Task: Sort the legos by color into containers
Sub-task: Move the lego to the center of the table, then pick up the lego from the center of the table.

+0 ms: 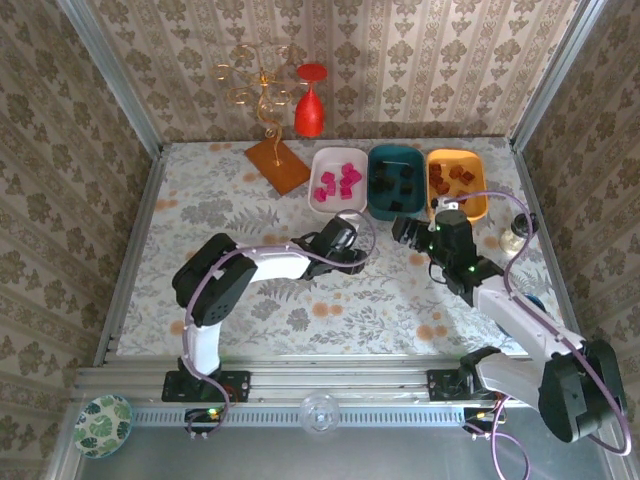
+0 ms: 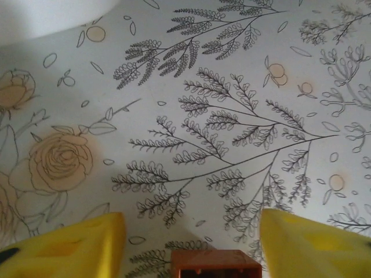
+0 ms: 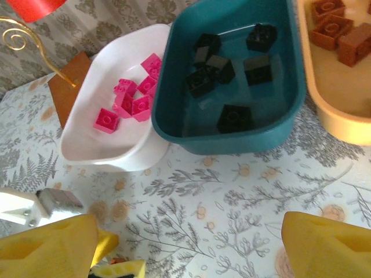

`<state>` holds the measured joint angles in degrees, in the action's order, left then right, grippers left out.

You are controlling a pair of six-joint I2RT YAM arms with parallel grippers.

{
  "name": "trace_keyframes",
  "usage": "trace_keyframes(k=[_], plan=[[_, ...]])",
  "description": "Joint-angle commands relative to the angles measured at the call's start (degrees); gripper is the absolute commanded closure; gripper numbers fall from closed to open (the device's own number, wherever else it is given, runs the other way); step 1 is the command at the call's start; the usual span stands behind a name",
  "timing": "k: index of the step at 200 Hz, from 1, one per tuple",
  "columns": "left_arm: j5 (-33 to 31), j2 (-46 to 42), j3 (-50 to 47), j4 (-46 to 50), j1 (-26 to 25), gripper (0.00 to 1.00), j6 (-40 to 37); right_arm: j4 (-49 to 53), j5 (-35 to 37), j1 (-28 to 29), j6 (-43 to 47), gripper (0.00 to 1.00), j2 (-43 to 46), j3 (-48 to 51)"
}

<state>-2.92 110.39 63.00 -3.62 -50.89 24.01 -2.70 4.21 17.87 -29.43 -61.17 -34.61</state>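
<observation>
Three containers stand in a row at the back: a white tray (image 1: pixel 338 182) (image 3: pixel 104 145) with magenta legos (image 3: pixel 132 98), a dark teal tray (image 1: pixel 395 182) (image 3: pixel 232 136) with black legos (image 3: pixel 233 117), and an orange-yellow tray (image 1: pixel 457 184) (image 3: pixel 336 119) with brownish-orange legos (image 3: pixel 339 32). My left gripper (image 1: pixel 350 245) (image 2: pixel 190 231) is open low over the cloth. A brownish-orange lego (image 2: pixel 215 263) sits between its yellow fingers (image 2: pixel 75 246), with a gap on each side. My right gripper (image 1: pixel 408 230) (image 3: pixel 188 231) is open and empty in front of the teal tray.
Beside the trays are a flat orange-brown tile (image 1: pixel 277 165), a gold stand (image 1: pixel 262 85) and a red wine glass (image 1: pixel 310 105). A small clear jar (image 1: pixel 517 232) sits at the right. The two grippers are close together mid-table. Bare patterned cloth lies to the left.
</observation>
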Motion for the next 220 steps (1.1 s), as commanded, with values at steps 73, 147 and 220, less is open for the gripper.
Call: trace_keyframes(k=[73,147,220], plan=[[-7.4,-32.3,-29.3,-6.3,10.4,0.18,1.3,-6.5,7.2,19.7,5.7,0.12,-12.4,3.7],[-4.7,-38.8,-34.8,-7.1,13.3,0.17,2.0,-2.9,16.0,25.0,10.5,0.15,-37.4,-12.1],[-3.9,-39.1,-35.3,-8.1,14.5,0.16,1.0,1.9,15.5,21.0,13.1,0.37,-42.0,-16.7]])
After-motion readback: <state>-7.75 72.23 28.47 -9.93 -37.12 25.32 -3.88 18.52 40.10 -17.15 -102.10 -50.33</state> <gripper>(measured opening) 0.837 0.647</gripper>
